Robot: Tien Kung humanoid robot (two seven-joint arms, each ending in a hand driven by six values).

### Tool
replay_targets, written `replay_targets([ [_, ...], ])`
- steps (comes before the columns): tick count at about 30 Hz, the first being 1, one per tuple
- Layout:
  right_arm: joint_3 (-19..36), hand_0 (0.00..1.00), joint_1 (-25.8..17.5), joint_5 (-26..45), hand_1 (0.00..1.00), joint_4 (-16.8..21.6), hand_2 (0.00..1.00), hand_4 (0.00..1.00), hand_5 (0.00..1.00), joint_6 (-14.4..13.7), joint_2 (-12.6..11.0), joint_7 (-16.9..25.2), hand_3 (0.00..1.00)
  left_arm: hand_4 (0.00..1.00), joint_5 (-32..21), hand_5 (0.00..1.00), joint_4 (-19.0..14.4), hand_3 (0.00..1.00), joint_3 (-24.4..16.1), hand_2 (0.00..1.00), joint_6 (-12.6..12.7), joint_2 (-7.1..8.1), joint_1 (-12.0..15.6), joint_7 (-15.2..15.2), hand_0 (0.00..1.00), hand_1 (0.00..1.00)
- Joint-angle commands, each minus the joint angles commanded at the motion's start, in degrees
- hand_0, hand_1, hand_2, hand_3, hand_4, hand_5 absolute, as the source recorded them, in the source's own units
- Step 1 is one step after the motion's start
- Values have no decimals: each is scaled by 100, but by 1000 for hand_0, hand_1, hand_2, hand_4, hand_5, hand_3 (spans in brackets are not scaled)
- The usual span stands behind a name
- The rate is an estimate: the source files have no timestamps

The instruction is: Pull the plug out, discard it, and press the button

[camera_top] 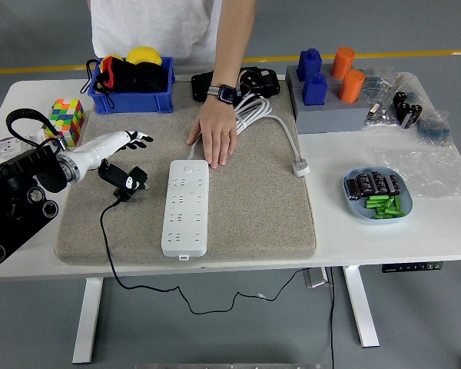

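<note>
At the left, the left hand (121,141) hangs over the grey mat (253,223) with its fingers (140,138) spread and holding nothing. Just below it the black plug (124,179) lies on the mat, apart from the hand, its cord (106,246) trailing off the near edge. To its right the white power strip (186,207) lies with its long axis running near to far. A person's hand (213,136) rests flat by its far end.
</note>
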Motion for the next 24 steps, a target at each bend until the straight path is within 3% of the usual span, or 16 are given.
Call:
replay_targets([
  [2, 1, 750, -1, -5, 684, 1, 665, 759, 664, 0, 0, 0, 673, 972, -25, 2, -184, 885, -19, 822, 26, 6, -9, -8, 759, 820],
  [3, 1, 749, -3, -3, 684, 1, 666, 759, 664, 0, -1, 0, 673, 871, -33, 2, -284, 848, -19, 707, 27, 6, -16, -8, 594, 704],
  [8, -16, 749, -6, 3, 684, -2, 666, 759, 664, 0, -4, 0, 673, 871, -302, 2, -649, 848, 112, 707, -15, -75, -136, -15, 594, 704],
  [9, -23, 749, -4, 8, 684, -2, 665, 759, 663, 2, -5, -1, 673, 606, -431, 2, -635, 740, 161, 382, -32, -119, -185, -10, 294, 358],
  [14, -37, 749, 10, 22, 684, 4, 665, 759, 663, 4, -7, 0, 673, 606, -669, 2, -325, 740, 457, 382, -118, -366, -477, 93, 294, 358],
  [15, -38, 751, 12, 26, 684, 2, 665, 759, 663, 1, -11, 1, 673, 228, -721, 2, -252, 688, 547, 191, -128, -414, -556, 121, 141, 154],
  [20, -74, 751, 18, 40, 684, -4, 665, 759, 663, 1, -36, -1, 673, 228, -1104, 2, 114, 688, 897, 191, -142, -623, -876, 254, 141, 154],
  [21, -80, 749, 20, 42, 684, -4, 665, 759, 663, 0, -40, -1, 673, 30, -1159, 2, 161, 673, 934, 113, -159, -649, -909, 284, 25, 32],
  [24, -106, 749, 26, 51, 684, -5, 665, 759, 663, 2, -45, -3, 673, 30, -1377, 2, 356, 673, 1109, 113, -317, -741, -1038, 496, 25, 32],
])
